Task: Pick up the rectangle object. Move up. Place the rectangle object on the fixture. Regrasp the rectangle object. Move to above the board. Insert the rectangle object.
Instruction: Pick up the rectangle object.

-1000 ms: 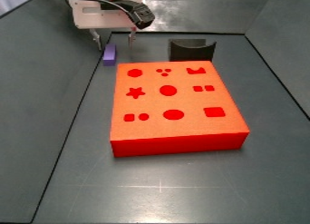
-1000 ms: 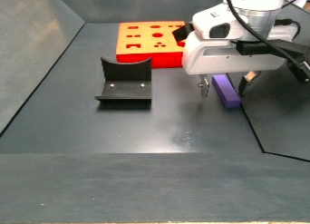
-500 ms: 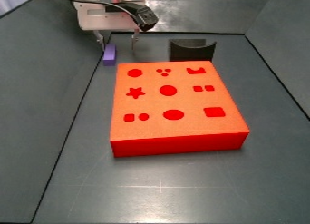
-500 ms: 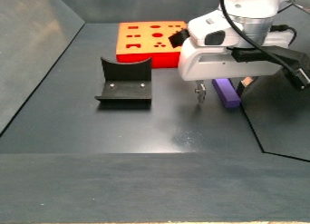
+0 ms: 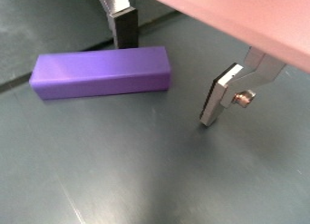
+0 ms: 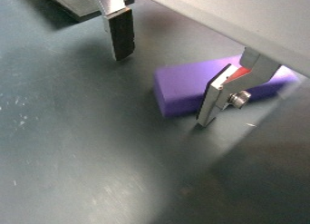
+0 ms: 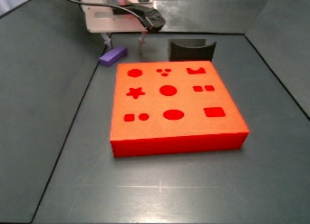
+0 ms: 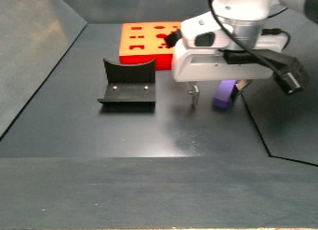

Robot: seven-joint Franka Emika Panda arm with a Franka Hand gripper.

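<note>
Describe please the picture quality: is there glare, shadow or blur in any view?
In a wrist view the purple block is sharp, while the floor nearby shows pale glare. In a wrist view the block's far end washes out under bright light, and the open gripper above it looks soft. In a side view the red board is evenly lit. In a side view the fixture casts little shadow.

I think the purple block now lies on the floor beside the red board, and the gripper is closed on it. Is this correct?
Not quite: the gripper is open, not closed on it. Both wrist views show the fingers apart and the rectangle object not clamped between them. It does lie on the floor beside the board.
</note>
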